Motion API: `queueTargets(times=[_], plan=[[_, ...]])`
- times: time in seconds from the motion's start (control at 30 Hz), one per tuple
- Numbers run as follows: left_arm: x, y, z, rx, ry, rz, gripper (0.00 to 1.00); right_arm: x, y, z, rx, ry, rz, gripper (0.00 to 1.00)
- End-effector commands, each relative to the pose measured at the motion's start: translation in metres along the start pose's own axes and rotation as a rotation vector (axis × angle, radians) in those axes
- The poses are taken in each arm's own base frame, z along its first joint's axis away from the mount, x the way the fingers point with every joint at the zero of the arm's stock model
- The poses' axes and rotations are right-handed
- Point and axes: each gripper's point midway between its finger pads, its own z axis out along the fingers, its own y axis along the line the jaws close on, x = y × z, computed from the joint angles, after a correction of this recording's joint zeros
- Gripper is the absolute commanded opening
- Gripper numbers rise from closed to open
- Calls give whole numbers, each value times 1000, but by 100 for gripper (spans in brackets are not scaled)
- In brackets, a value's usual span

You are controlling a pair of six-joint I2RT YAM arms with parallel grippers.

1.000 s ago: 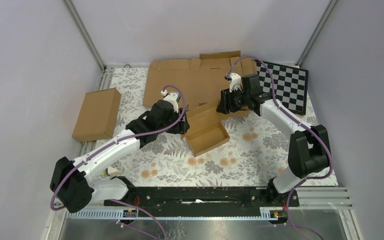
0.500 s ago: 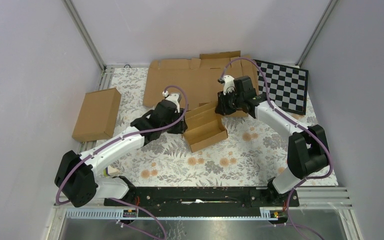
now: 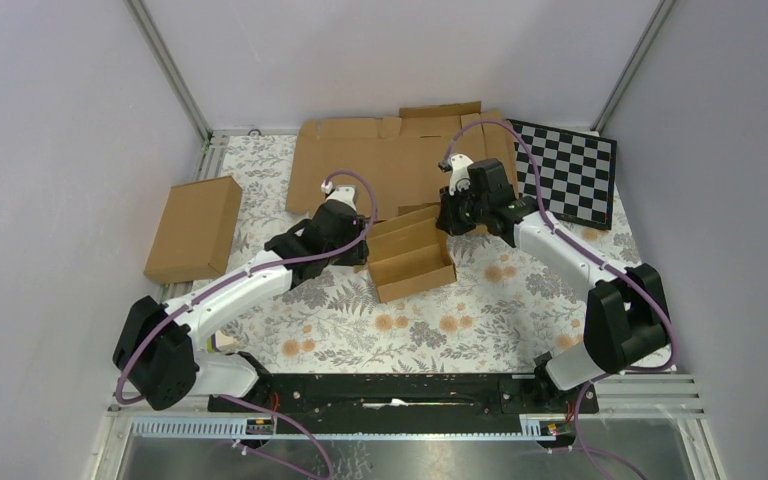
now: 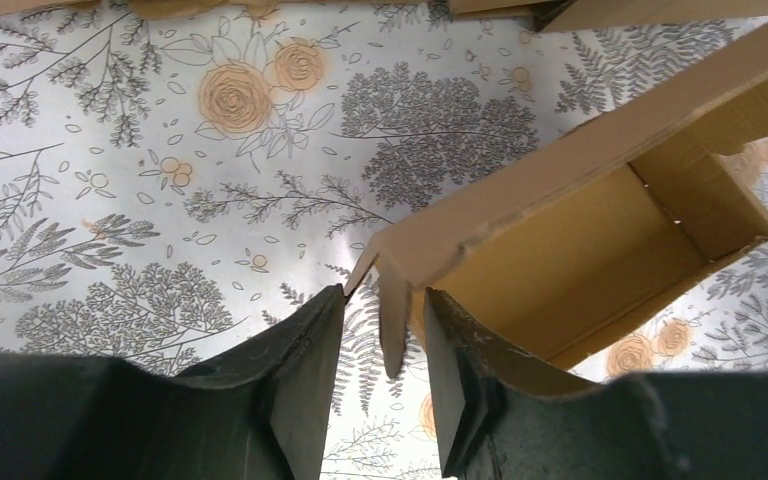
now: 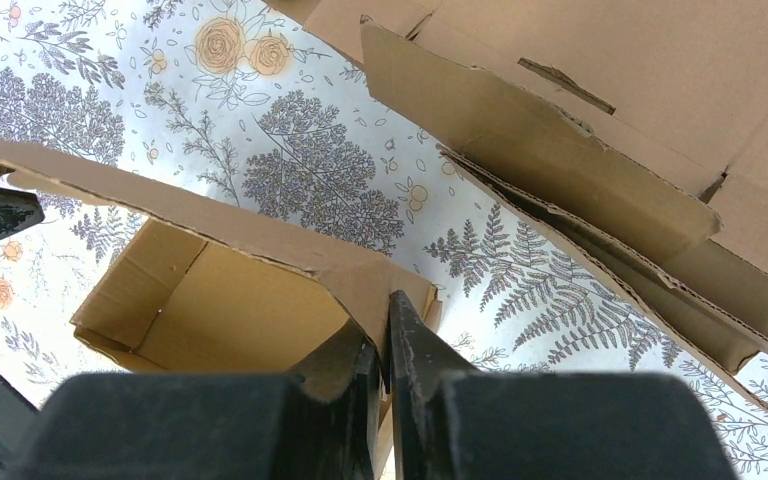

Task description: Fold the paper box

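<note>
The small brown corrugated-cardboard paper box [image 3: 412, 262] lies open-topped near the middle of the top view, on the flower-printed table cloth [image 3: 480, 310], between the two arms. The right gripper [image 5: 388, 370] has its jaws almost together and pinches the thin upper edge of the box wall at the box's upper right corner. The left gripper [image 4: 385, 385] stands partly open at the box's left end. A short corner tab [image 4: 392, 320] hangs between its two fingers, and I see a gap on each side of it, so it holds nothing for the moment. In my judgement the step is to raise and fold this long wall along its crease. To do it well, the left jaws should close on the tab, or on the wall itself, low and near the crease. Then both arms should turn the wall together, so that the cardboard bends at the crease line and does not twist. Room is narrow toward the top of the frame, where the wide flat brown cardboard sheets [image 3: 380, 165] begin just beside the box and the right gripper. The black-and-white checkered board [image 3: 568, 172] lies at upper right and the larger closed brown rectangular carton [image 3: 193, 228] at left, well apart. Below the box the cloth is free, so it seems safer to pull downward.
</note>
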Motion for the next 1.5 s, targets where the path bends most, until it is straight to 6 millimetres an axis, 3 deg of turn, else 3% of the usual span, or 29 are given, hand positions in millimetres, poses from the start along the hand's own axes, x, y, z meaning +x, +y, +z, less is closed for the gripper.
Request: queueTargets(times=[0.0, 0.17, 0.23, 0.47, 0.67, 0.83, 0.93, 1.03, 1.17, 1.27, 1.33, 1.47], plan=[[-6, 11, 2, -65, -7, -4, 42, -21, 10, -9, -4, -87, -16, 9], [-9, 17, -4, -64, -18, 15, 61, -17, 10, -6, -8, -75, -17, 9], [-12, 16, -10, -44, -43, 25, 63, -17, 10, -6, -9, -75, -19, 9], [-7, 0, -9, 59, -17, 47, 48, -17, 12, -4, -17, -72, -15, 9], [-3, 4, -6, 39, 4, 43, 44, -17, 12, -4, -19, -72, -14, 9], [-20, 19, -16, -24, -37, 86, 63, -18, 12, -5, -18, -74, -17, 9], [-41, 26, -25, -17, -79, 111, 76, -18, 13, -6, -19, -74, -17, 9], [-68, 35, -24, 12, -130, 124, 80, -17, 13, -5, -20, -73, -18, 9], [-88, 34, -10, 99, -102, 193, 77, -18, 13, -4, -21, -72, -16, 9], [-97, 24, 1, 170, -70, 289, 68, -17, 12, -4, -20, -70, -17, 10], [-94, 17, 9, 219, -30, 331, 62, -17, 12, -4, -18, -69, -18, 10], [-91, 11, 20, 257, 13, 333, 61, -16, 12, -3, -18, -66, -21, 10]])
